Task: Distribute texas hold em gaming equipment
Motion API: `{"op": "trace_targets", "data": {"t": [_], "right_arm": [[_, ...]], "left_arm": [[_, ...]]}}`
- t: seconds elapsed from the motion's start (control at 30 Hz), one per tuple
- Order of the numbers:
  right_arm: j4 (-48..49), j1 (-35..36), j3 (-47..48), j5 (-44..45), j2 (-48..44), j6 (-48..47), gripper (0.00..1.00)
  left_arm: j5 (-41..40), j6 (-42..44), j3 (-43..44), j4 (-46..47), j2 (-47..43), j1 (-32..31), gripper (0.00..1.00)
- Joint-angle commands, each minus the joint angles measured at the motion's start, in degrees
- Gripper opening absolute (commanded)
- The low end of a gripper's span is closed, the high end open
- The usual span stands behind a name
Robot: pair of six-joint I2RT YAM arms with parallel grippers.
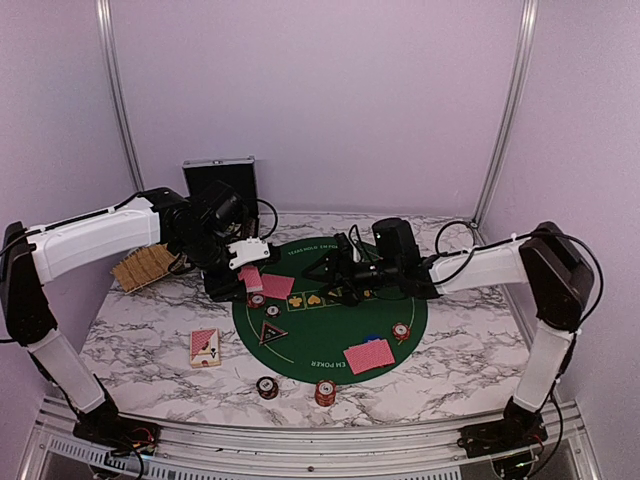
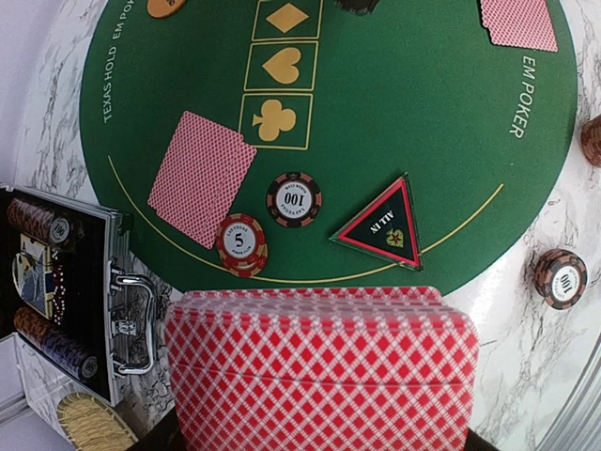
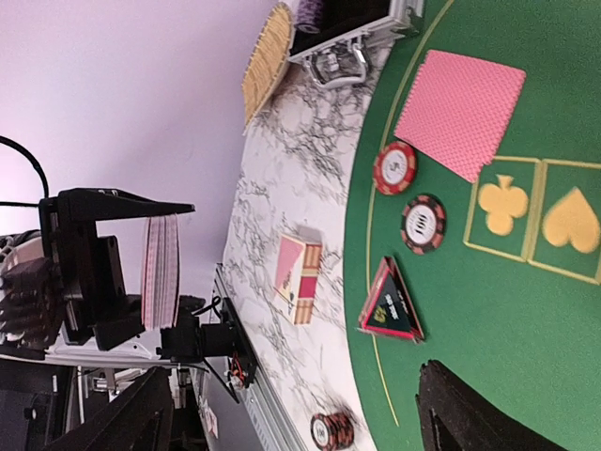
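Texas hold em gaming equipment is spread on and around the round green felt mat [image 1: 310, 342], part of it in the left arm's grip; marble table [image 1: 150, 322] carries everything; silver case [image 1: 220, 178] stands open at the far left, rows of chips visible inside from the left wrist view; left gripper [image 1: 246, 262] hangs over the mat's left edge, jaws pinching a deck of red-backed cards [image 2: 319, 366]; right gripper [image 1: 333, 272] is over the mat's far middle, fingers spread wide, nothing between them; first card pile [image 2: 202, 178] lies face down on the mat's left side, just beside the club square; second card pile [image 1: 369, 355] lies face down near the mat's near-right rim; small card box [image 1: 205, 347] sits on bare marble left of the mat; triangular black button [image 2: 383, 225], marked ALL IN, lies flat on the felt; two chip stacks [image 1: 267, 387] stand on marble just off the near rim; red-white chip [image 2: 241, 244] and dark chip [image 2: 294, 199] lie close together beside the first pile; blue button [image 1: 372, 338] sits near the second pile.
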Motion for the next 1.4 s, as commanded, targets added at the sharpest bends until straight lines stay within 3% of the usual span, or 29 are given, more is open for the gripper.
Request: {"op": "trace_targets", "data": {"t": [0.0, 0.37, 1.37], "right_arm": [[18.12, 2.33, 4.51, -5.47, 6.49, 10.83, 0.88], [24.84, 4.36, 5.84, -6.52, 11.67, 16.23, 0.89], [33.07, 9.87, 21.84, -9.79, 26.36, 25.07, 0.88]], "left_arm": [[0.51, -0.79, 1.56, -0.42, 0.16, -0.22, 0.00], [0.55, -0.95, 1.10, -0.40, 0.36, -0.23, 0.00], [0.52, -1.10, 1.27, -0.40, 0.59, -0.22, 0.00]]}}
